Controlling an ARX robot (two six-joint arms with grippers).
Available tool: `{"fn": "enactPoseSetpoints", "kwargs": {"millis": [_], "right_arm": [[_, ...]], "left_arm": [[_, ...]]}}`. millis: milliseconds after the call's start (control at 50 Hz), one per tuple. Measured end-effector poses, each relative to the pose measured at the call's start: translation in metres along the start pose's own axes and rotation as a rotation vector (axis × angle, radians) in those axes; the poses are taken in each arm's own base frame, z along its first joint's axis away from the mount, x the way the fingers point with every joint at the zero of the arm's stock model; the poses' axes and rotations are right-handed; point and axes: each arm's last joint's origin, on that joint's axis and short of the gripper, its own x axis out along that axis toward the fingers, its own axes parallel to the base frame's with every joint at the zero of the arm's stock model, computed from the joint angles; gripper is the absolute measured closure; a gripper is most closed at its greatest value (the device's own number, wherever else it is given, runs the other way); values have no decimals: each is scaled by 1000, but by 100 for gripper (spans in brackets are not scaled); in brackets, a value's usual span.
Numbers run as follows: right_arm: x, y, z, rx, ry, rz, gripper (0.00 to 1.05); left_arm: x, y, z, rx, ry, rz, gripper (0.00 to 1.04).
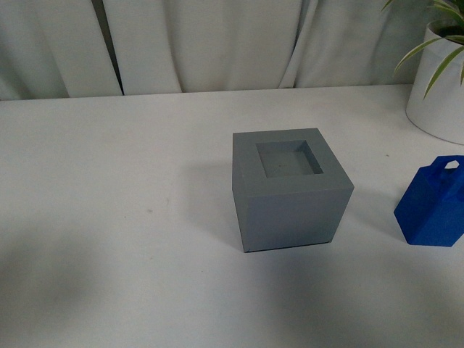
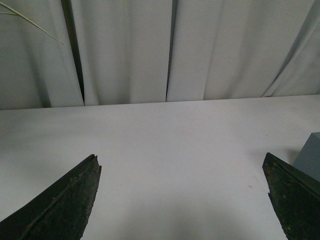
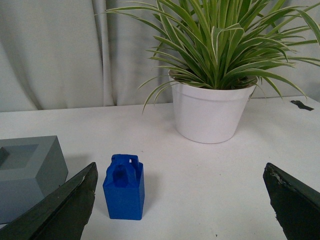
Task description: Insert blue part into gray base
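Note:
The gray base (image 1: 290, 188) stands in the middle of the white table, its square recess facing up and empty. The blue part (image 1: 433, 203) stands upright at the right edge of the front view, apart from the base. In the right wrist view the blue part (image 3: 124, 187) stands ahead of my right gripper (image 3: 180, 172), nearer one finger, with the base (image 3: 27, 175) beside it. My right gripper is open and empty. My left gripper (image 2: 182, 162) is open and empty over bare table; a corner of the base (image 2: 311, 156) shows at that view's edge. Neither arm shows in the front view.
A white pot (image 1: 438, 87) with a striped green plant (image 3: 225, 40) stands at the back right of the table, behind the blue part. White curtains (image 1: 217, 43) hang along the table's far edge.

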Motion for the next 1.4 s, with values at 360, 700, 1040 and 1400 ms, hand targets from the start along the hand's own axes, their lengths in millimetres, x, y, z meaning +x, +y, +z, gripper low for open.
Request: {"fn": "enactPoseSetpoints", "kwargs": {"millis": [360, 700, 1040, 1400], "right_arm": [[0, 0, 0, 0, 0, 0, 7], [0, 0, 0, 0, 0, 0, 7], [0, 0, 0, 0, 0, 0, 7], [33, -2, 28, 15, 188, 145, 7]], "left_arm": [[0, 0, 0, 0, 0, 0, 6], [0, 0, 0, 0, 0, 0, 6], [0, 0, 0, 0, 0, 0, 6], [0, 0, 0, 0, 0, 0, 6]]}}
